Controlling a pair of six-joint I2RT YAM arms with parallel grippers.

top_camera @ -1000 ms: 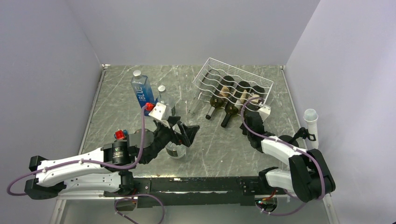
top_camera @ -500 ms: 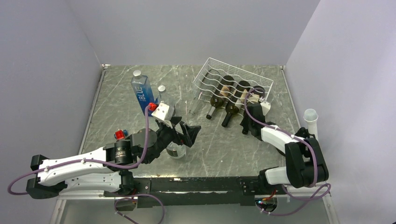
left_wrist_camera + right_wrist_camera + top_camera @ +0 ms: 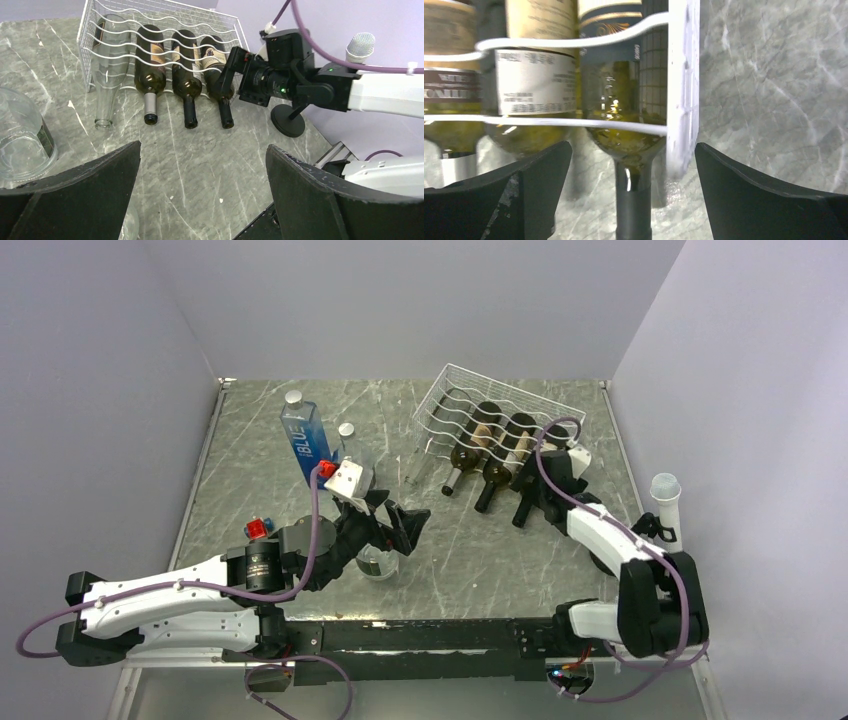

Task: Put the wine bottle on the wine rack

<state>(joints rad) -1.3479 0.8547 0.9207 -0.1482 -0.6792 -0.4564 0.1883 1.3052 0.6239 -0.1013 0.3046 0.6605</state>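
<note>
Grey marble table (image 3: pixel 470 560): it carries the rack at its far right; both arms are bolted at its near edge.
White wire wine rack (image 3: pixel 443 405): it is sloped, with four bottles lying side by side in its grooves, necks toward the arms.
Wine bottle (image 3: pixel 215 57): dark green glass, lying in the rack's rightmost filled groove just beside the side frame, its neck jutting past the front wire.
Neighbours: a middle dark bottle (image 3: pixel 184 65), a left dark bottle (image 3: pixel 150 65), then a clear empty bottle (image 3: pixel 107 60).
Right gripper (image 3: pixel 631 150): its jaws are spread wide on either side of the wine bottle's neck; neither finger touches it, and it grips nothing.
Left gripper (image 3: pixel 202 146): its jaws are wide apart and empty, hovering mid-table by a glass jar (image 3: pixel 22 135).
</note>
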